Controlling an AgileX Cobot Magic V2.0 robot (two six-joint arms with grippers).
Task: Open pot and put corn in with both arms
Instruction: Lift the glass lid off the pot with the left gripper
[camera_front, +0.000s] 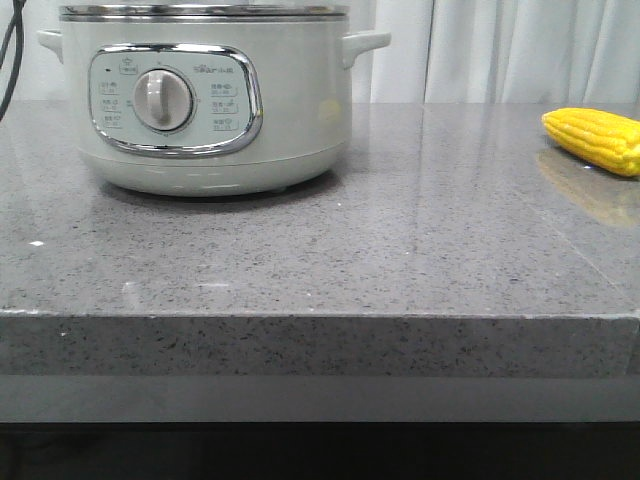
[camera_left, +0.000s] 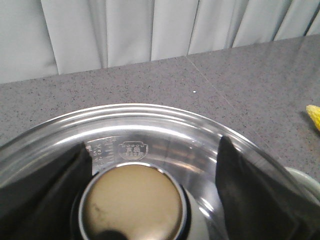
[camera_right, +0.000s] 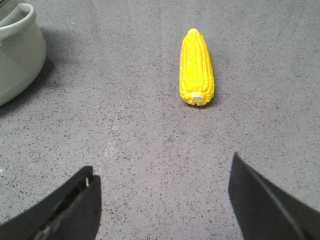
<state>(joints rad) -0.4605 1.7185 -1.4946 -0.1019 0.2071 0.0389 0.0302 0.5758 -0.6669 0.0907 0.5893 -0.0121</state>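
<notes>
The pale-green pot (camera_front: 205, 100) stands at the back left of the table, dial facing me. Its top is cut off in the front view. In the left wrist view its glass lid (camera_left: 165, 130) with steel rim is on, with a round beige knob (camera_left: 132, 202) in the middle. My left gripper (camera_left: 152, 150) is open just above the lid, one finger on each side of the knob, not touching it. The yellow corn (camera_front: 595, 138) lies at the right edge. My right gripper (camera_right: 162, 165) is open and empty above the table, with the corn (camera_right: 196, 67) lying ahead of it, end-on.
The grey speckled stone table (camera_front: 380, 250) ends in a front edge near me. White curtains (camera_front: 500, 50) hang behind it. In the right wrist view the pot's side and handle (camera_right: 17, 50) show, some way from the corn. The corn's tip shows in the left wrist view (camera_left: 314, 116).
</notes>
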